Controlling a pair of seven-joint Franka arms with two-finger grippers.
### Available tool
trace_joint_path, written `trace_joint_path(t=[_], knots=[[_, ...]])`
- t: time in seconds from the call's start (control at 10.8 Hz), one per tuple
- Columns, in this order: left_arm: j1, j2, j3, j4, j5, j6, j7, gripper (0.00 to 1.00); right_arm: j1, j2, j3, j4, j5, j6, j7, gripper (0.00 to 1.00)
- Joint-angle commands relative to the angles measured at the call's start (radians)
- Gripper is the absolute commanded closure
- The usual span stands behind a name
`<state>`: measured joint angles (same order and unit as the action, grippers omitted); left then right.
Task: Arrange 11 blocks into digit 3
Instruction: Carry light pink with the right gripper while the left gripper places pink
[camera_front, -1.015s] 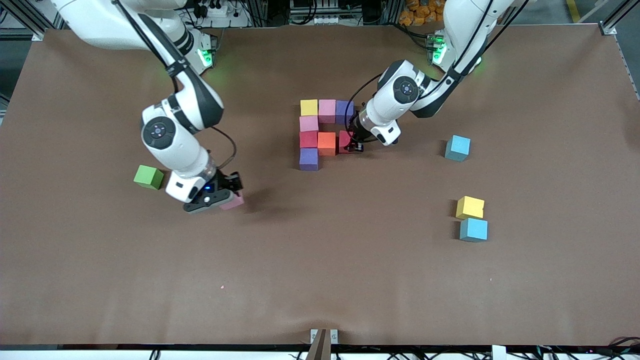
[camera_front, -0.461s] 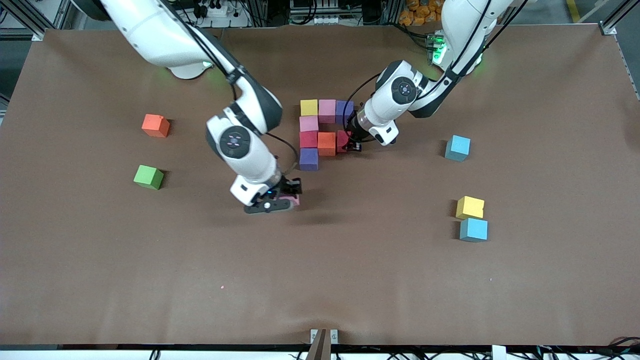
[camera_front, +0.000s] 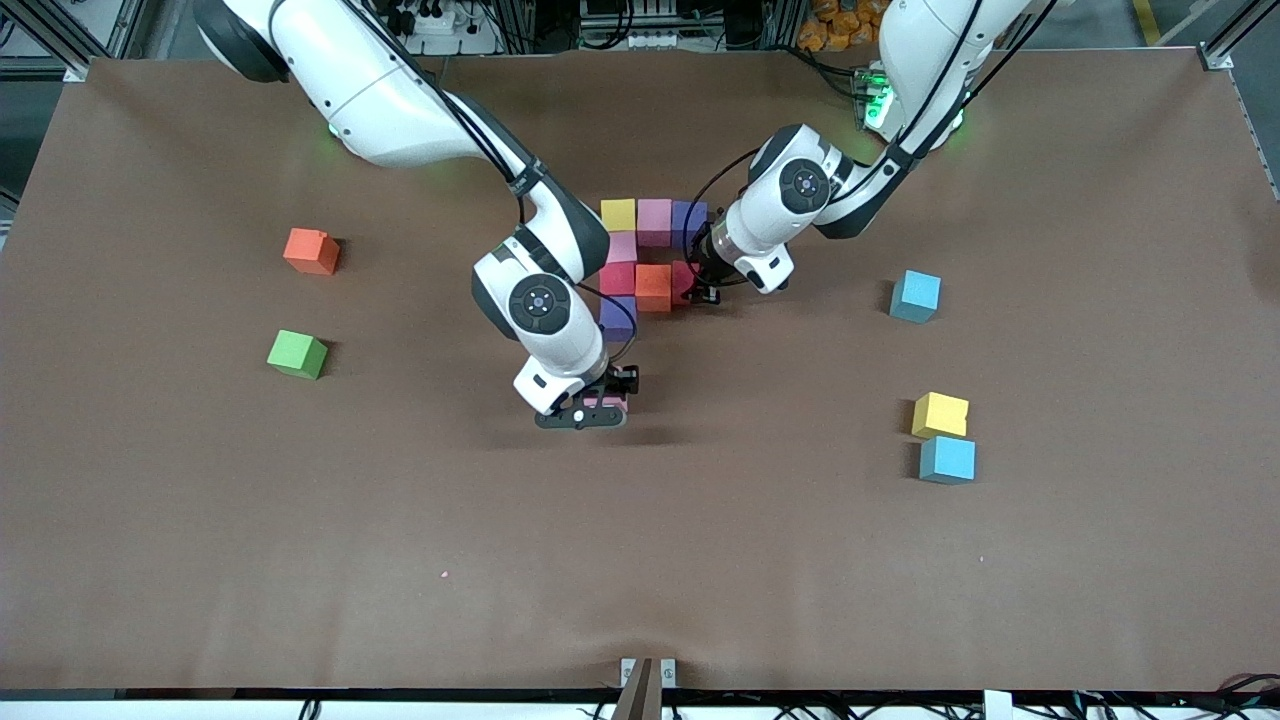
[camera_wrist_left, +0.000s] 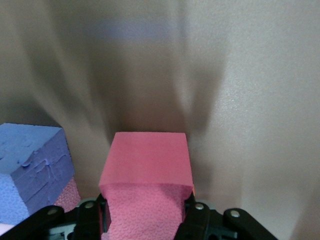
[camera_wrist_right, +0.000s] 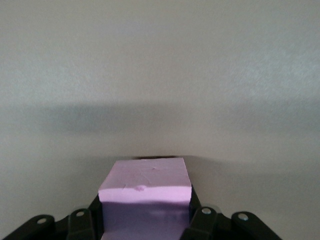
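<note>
1. My right gripper (camera_front: 600, 408) is clamped on a pink block (camera_wrist_right: 145, 192) and holds it over bare table (camera_front: 640, 560), just nearer the front camera than the figure of blocks. In my right wrist view the block fills the space between the two fingers (camera_wrist_right: 80, 222).

2. My left gripper (camera_front: 703, 290) is closed on a red block (camera_wrist_left: 146, 185) at the end of the figure's middle row, toward the left arm's end of the table. In my left wrist view a purple block (camera_wrist_left: 30, 167) sits just beside the red one.

3. The digit 3 (camera_front: 645, 262) is partly built in the middle of the table. Its row farthest from the front camera is a yellow block (camera_front: 618, 214), a pink block (camera_front: 655, 220) and the purple block, touching in a line.

4. Below the yellow one stands another pink block (camera_front: 622, 246), then a red block (camera_front: 617, 278). An orange block (camera_front: 654, 287) lies between that red block and the one my left gripper holds.

5. A second purple block (camera_front: 620, 316) sits nearest the front camera in the figure, partly hidden by my right arm.

6. Toward the left arm's end of the table lie a light blue block (camera_front: 916, 295), and, nearer the front camera, a yellow block (camera_front: 940, 414) touching another light blue block (camera_front: 947, 459).

7. Toward the right arm's end lie an orange block (camera_front: 311, 250) and a green cube (camera_front: 296, 353), well apart from the figure.

8. I can read no writing or labels on any block.
</note>
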<state>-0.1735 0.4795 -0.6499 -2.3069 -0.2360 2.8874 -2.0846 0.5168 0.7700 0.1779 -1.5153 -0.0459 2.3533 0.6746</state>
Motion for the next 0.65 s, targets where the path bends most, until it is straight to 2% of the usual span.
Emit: trace_joint_path(t=[0.0, 0.28, 0.55], knots=[[-0.012, 0.005, 0.006, 0.007, -0.008, 0.010, 0.052, 0.01, 0.031, -0.029, -0.012, -0.028, 0.021, -0.017, 0.048, 0.50], [-0.007, -0.047, 0.004, 0.003, -0.008, -0.003, 0.057, 0.00, 0.060, -0.044, -0.012, -0.080, 0.014, -0.016, 0.059, 0.50], [0.023, -0.155, -0.008, 0.015, -0.005, -0.143, 0.066, 0.00, 0.078, -0.061, -0.012, -0.115, 0.004, -0.019, 0.092, 0.50]])
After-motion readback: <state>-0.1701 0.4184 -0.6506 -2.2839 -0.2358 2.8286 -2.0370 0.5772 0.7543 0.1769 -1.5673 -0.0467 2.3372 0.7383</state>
